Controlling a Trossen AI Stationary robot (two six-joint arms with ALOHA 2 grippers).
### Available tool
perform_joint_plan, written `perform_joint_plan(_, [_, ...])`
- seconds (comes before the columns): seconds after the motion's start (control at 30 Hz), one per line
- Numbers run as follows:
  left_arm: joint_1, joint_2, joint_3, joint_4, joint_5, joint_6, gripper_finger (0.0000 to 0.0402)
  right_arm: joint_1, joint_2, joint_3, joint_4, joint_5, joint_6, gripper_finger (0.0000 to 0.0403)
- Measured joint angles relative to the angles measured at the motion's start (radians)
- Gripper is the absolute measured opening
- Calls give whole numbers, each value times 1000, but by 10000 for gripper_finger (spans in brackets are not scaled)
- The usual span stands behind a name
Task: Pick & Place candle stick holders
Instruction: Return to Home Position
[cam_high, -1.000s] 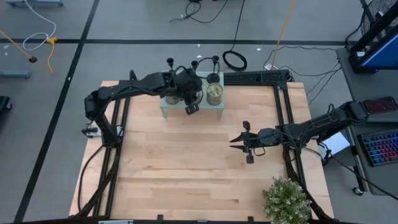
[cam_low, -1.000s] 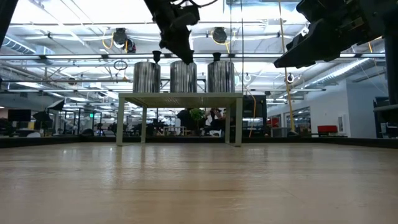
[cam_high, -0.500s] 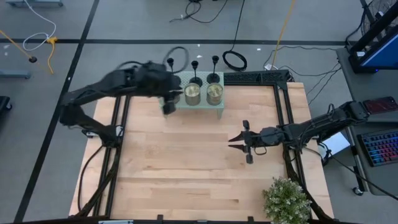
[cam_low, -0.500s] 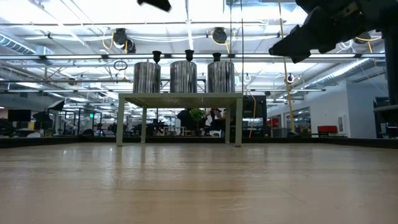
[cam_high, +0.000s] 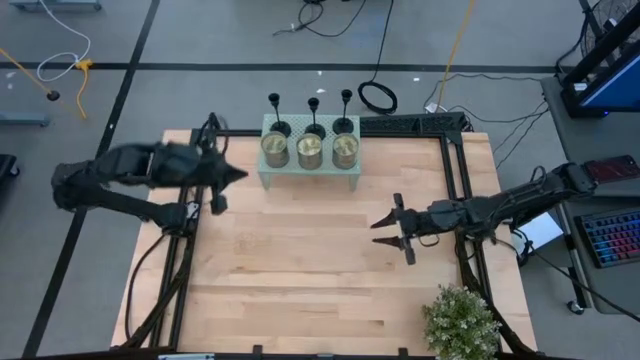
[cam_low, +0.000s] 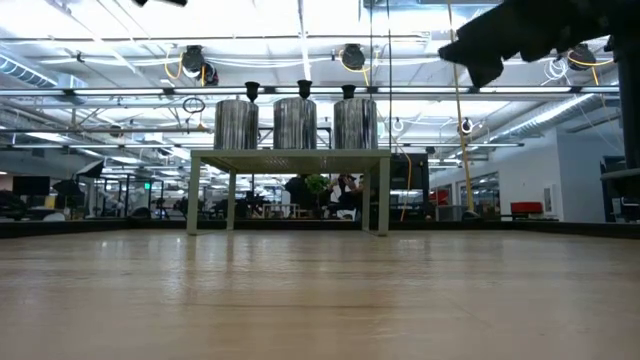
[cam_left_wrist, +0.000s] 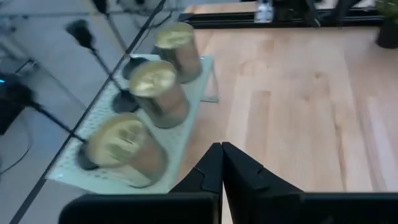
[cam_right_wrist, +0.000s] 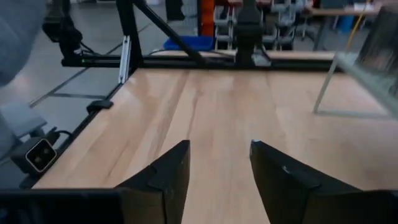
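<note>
Three matte-black candle stick holders (cam_high: 274, 126) (cam_high: 314, 126) (cam_high: 346, 122) stand on their disc bases along the far side of a pale green stand (cam_high: 310, 170) at the table's far edge, each behind a greenish-gold tin (cam_high: 309, 152). In the low view the holders' cups (cam_low: 303, 89) show above the tins. My left gripper (cam_high: 240, 175) is shut and empty, left of the stand. My right gripper (cam_high: 378, 225) is open and empty, at mid-table right.
A potted plant (cam_high: 460, 322) stands at the near right corner. Black frame rails (cam_high: 455, 170) run along the table's left and right edges. Bare wood lies between the stand and the near edge.
My left gripper has drawn back from over the stand toward the table's left edge, leaving all three holders standing. My right gripper has stayed near the same place.
</note>
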Motion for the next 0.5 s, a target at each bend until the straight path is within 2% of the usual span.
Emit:
perform_joint_plan(0.13, [-63, -169, -300, 197, 4, 18, 4, 0, -94, 0, -59, -1, -45, 162])
perform_joint_plan(0.23, [-105, -277, -493, 342, 5, 51, 12, 0, -164, 0, -117, 0, -57, 159])
perform_joint_plan(0.37, [-147, -402, -689, 506, 16, 59, 26, 0, -221, 0, -191, -2, -57, 159])
perform_joint_plan(0.5, [-178, -511, -832, 626, 55, 58, 23, 0, -255, 0, -253, -1, -73, 161])
